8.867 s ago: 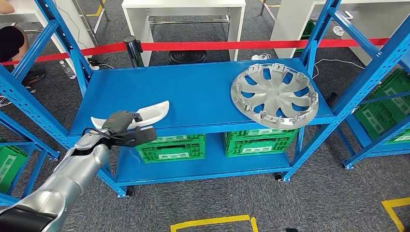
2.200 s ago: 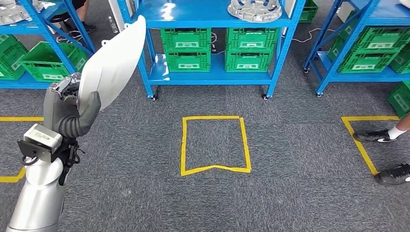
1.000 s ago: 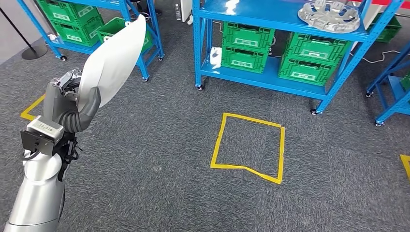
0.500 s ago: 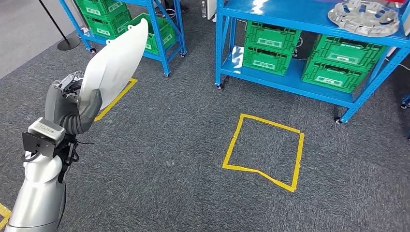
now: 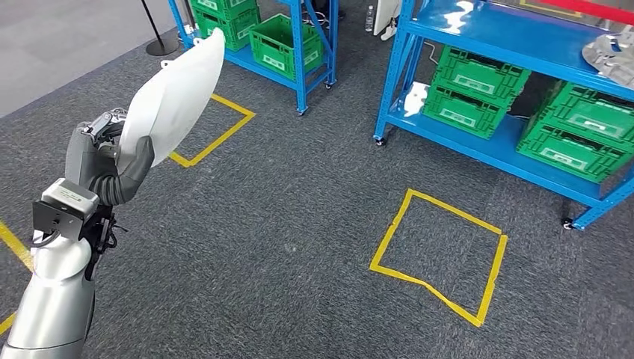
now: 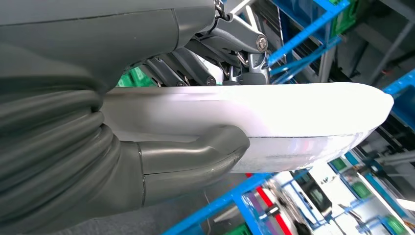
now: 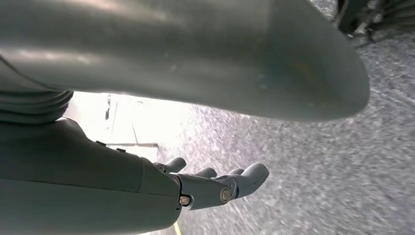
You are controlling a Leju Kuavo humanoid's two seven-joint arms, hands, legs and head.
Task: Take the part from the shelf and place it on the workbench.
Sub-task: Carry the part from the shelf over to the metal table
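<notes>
The part is a long white curved plastic shell (image 5: pixel 176 97). My left hand (image 5: pixel 105 161) holds it upright at the left of the head view, thumb across its lower end. In the left wrist view the thick grey thumb (image 6: pixel 195 156) presses on the white part (image 6: pixel 293 112) with the dark fingers behind it. My right hand (image 7: pixel 215 188) hangs above grey carpet with its fingers stretched out and nothing in them.
A blue shelf rack (image 5: pixel 486 30) with green crates (image 5: pixel 478 86) stands at the upper right, a silver hubcap (image 5: pixel 614 52) on its top. Another blue rack with green crates (image 5: pixel 284 41) is at the top centre. Yellow tape squares (image 5: pixel 441 254) mark the grey carpet.
The whole scene has slid rightward and the racks have shifted across the picture, so the camera has turned. My left hand keeps the same hold on the white part.
</notes>
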